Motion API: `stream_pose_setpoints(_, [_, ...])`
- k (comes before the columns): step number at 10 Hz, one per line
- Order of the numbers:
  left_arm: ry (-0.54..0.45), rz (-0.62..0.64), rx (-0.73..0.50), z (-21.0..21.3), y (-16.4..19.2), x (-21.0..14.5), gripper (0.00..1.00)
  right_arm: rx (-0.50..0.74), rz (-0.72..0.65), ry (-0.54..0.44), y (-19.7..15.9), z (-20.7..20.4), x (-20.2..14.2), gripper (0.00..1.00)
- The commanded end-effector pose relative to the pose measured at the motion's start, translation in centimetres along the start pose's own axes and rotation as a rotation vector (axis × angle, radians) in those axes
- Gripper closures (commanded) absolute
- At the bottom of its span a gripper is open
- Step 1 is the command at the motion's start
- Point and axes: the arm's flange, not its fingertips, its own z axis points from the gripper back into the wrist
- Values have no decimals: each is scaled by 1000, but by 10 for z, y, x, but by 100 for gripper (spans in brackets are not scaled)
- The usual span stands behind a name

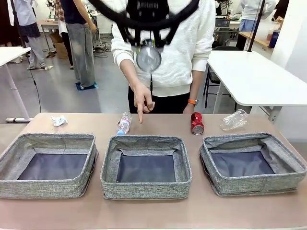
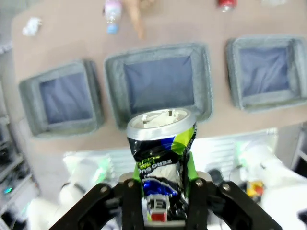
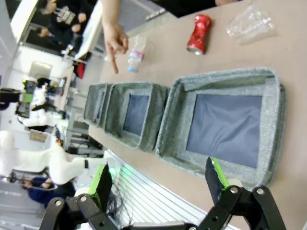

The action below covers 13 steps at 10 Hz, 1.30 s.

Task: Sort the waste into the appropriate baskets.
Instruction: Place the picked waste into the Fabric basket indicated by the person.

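- The brown table [image 1: 153,211] carries three grey bins in a row: the left basket [image 1: 14,184], middle basket [image 1: 144,189] and right basket [image 1: 249,184], dark bottoms showing.
- On the far strip beyond them lie a crumpled paper wad [image 1: 59,120] (far left), a clear bottle with blue cap [image 1: 124,123], a red can [image 1: 197,123] and a crushed clear bottle [image 1: 234,120], each apart from the others.
- A person in a white top stands at the far side; the person's hand [image 1: 143,99] points one finger down just beside the capped bottle.
- Behind are a grey floor [image 1: 62,91], a white table [image 1: 254,79] at the right and other people standing far left.
- The left gripper [image 2: 165,191] hangs high over the table, in line with the middle basket, clamped narrow on a dented black-silver can [image 2: 160,139] (silver end toward the baskets).
- The right gripper [image 3: 159,179] stands spread wide with nothing between its green pads [image 3: 217,171], over the table's near edge by the right basket.
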Motion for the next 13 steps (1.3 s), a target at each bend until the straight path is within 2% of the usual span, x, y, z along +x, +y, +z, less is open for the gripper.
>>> stream_pose_setpoints(1, [-188,0,-122,-107,51,-79,63,15,23,-16,1,-1,2,0])
stream_pose_setpoints(2, [-135,-27,-114,-140,58,-90,63,15,23,-16,1,-1,2,0])
stream_pose_setpoints(3, [-133,2,-80,-163,62,-88,63,15,23,-16,1,-1,2,0])
stream_pose_setpoints(5, [-88,14,-23,-202,69,-67,63,15,23,-16,1,-1,2,0])
stream_pose_setpoints(7, [-50,25,-51,-232,72,-47,63,15,23,-16,1,-1,2,0])
stream_pose_setpoints(12, [-12,15,-89,-240,70,-44,63,15,23,-16,1,-1,2,0])
stream_pose_setpoints(13, [-3,5,-88,-241,70,-44,7,15,23,-16,1,-1,2,0])
